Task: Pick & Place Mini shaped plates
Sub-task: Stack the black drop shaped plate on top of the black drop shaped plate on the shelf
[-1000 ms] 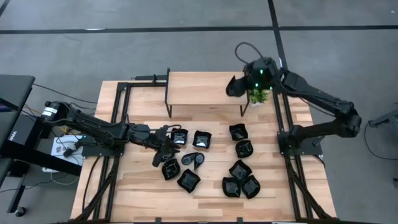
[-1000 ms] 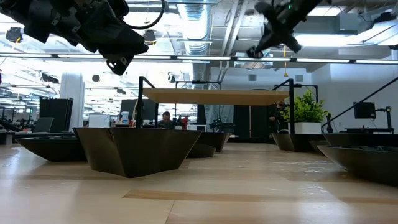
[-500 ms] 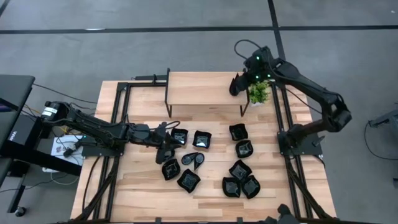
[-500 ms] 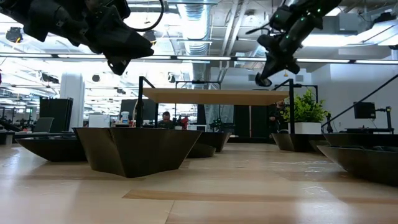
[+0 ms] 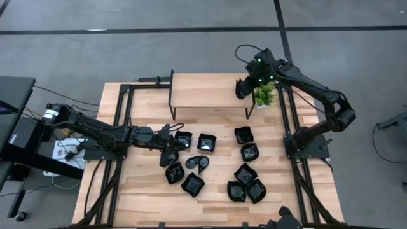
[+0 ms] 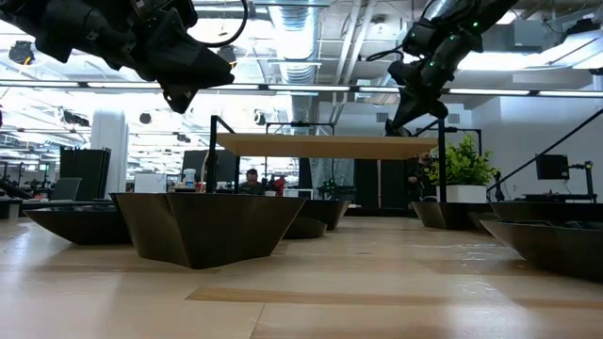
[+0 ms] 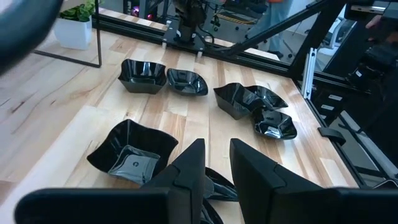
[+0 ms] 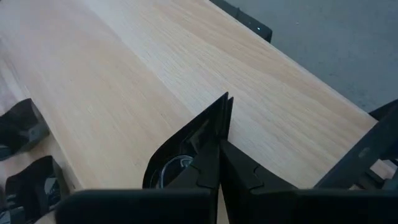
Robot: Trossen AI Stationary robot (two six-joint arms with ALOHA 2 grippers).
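The right tool (image 8: pixel 219 140), clamped on a black mini plate (image 8: pixel 177 158), hangs over the raised shelf (image 5: pixel 210 91) — lower it level before letting go. The left tool (image 7: pixel 214 165), part-open and empty, hovers over the plates on the surface (image 5: pixel 146 191).

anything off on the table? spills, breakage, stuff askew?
Nothing spilled or visibly broken. The glossy black mini plates lie loosely scattered on the wooden table; a few at the front right touch or overlap. The small green potted plant stands upright.
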